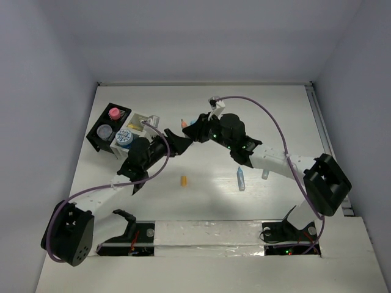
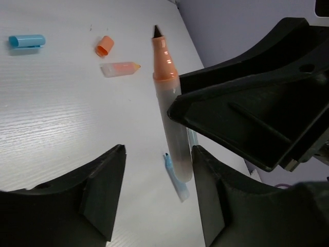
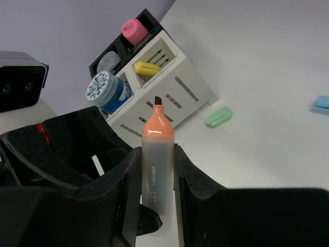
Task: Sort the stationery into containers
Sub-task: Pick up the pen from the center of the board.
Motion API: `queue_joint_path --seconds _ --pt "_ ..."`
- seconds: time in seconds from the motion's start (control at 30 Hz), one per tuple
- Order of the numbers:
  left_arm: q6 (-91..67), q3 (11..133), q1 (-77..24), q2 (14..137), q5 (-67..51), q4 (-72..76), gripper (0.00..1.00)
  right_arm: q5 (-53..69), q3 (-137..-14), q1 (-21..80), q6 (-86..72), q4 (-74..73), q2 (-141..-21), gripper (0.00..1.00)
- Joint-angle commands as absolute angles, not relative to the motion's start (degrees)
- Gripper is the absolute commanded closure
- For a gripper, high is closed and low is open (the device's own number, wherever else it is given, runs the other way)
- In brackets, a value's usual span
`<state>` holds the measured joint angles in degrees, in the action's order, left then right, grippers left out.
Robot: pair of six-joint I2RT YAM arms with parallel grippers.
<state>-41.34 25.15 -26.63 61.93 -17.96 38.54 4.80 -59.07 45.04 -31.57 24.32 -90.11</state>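
Orange highlighter [image 3: 157, 135] clenched in the right claw [image 3: 157, 159], long axis six-to-twelve, tip at twelve; left claw [image 2: 159, 154] released, straddling the barrel.

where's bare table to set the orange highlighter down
Bare table shows in the far right corner, beyond the right arm, and between the orange piece and the blue piece. It is crowded from the white box to the highlighter.
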Motion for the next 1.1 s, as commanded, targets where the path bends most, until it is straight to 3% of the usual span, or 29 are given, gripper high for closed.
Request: queue_joint_path --seconds 0.0,0.2,0.57,0.67,0.7,0.87,0.9,1.03,1.07 --pt "-40.4 28.4 -26.8 62.8 -17.9 42.9 0.53 6.1 -58.4 45.2 -32.3 29.4 -86.9 1.00" --pt "-40.2 29.4 -26.8 63.5 -17.6 43.2 0.69 6.2 -57.9 45.2 -32.9 29.6 -86.9 1.00" --pt "-41.4 29.0 -28.4 66.3 -17.4 46.2 0.70 7.4 -56.3 45.2 -35.6 32.5 -86.5 1.00" --pt "-41.3 29.6 -28.9 66.4 -17.8 45.9 0.86 7.5 -56.3 45.2 -35.8 32.6 -86.4 1.00" --pt "-41.2 29.7 -28.9 66.2 -17.8 45.5 1.00 7.3 -56.1 45.2 -35.7 32.4 -86.3 1.00" --pt "-39.5 29.2 -28.9 63.1 -15.4 40.9 1.00 5.4 -56.1 45.2 -34.7 30.6 -84.6 0.99" --pt "-39.1 28.8 -28.9 62.5 -15.0 40.3 1.00 5.1 -56.2 45.2 -34.5 29.6 -84.3 0.96" --pt "-37.9 25.2 -28.9 59.1 -13.7 38.3 1.00 5.2 -56.7 44.6 -34.7 27.5 -82.6 0.59" --pt "-37.1 24.7 -28.9 57.7 -13.6 37.6 1.00 6.8 -56.9 44.6 -34.8 27.2 -82.4 0.55"
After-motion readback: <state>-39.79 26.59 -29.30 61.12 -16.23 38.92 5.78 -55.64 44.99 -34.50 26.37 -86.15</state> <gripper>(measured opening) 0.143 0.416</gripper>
